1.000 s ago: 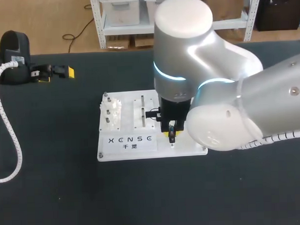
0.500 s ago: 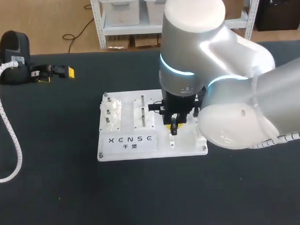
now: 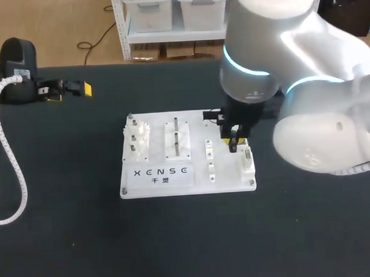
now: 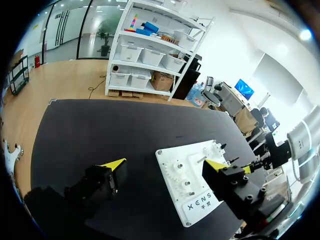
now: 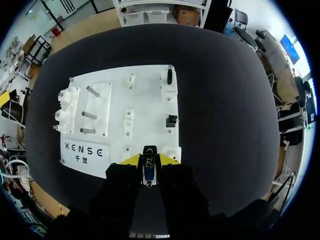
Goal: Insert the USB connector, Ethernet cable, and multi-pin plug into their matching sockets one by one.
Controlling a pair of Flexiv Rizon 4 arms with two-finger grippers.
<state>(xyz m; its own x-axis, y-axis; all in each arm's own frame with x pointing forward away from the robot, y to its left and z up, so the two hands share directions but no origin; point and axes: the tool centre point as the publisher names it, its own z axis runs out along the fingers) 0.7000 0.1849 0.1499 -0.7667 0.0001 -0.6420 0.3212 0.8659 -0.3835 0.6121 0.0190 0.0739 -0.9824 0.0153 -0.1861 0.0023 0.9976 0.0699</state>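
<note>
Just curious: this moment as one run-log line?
right gripper: shut on connector | position: over white socket board | left gripper: open, empty

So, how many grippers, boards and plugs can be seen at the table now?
grippers: 2, left gripper and right gripper
board: 1
plugs: 3, one held in the right gripper, two at the board's right edge
total: 6

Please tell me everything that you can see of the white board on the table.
The white board is a flat rectangle, plastic by its look, lying on the black table. It carries a block with round knobs, a raised plate with three metal pins, small white sockets and black print. The right gripper hangs over its right part, holding a small plug.
</note>
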